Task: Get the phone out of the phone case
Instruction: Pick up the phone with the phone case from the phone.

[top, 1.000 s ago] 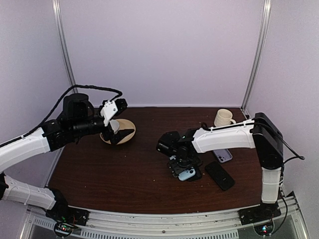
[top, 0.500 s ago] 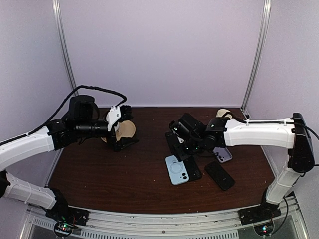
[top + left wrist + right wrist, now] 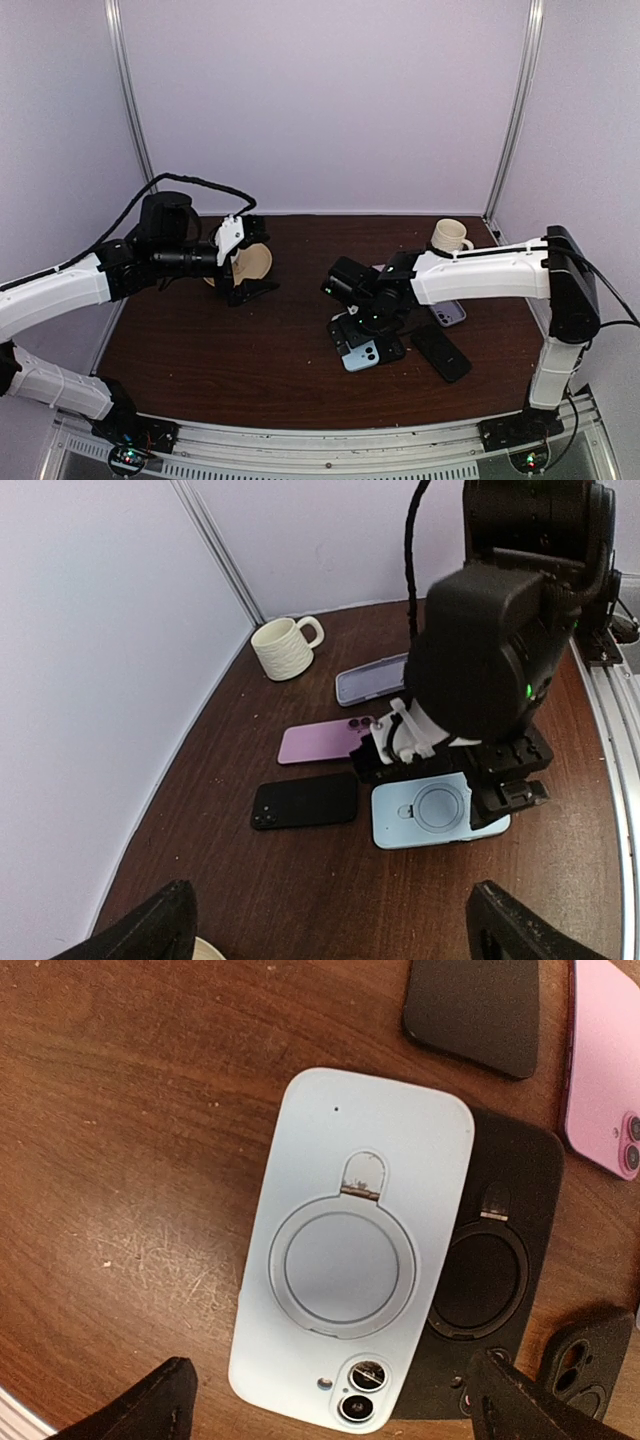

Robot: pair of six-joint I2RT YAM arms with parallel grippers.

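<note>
Pale blue phone case [image 3: 350, 1260], black case [image 3: 490, 1290], pink phone [image 3: 605, 1060], dark brown table [image 3: 130, 1160]

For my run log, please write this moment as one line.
right gripper: open above light blue phone case | case: back up, overlapping black ring case | left gripper: open, empty

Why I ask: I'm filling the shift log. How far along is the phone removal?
Done: nothing yet; the phone lies back-up inside its light blue case, lenses showing. In hand: nothing; right gripper hovers open above it, left gripper open, away. Left: grip it and peel off the case.
</note>
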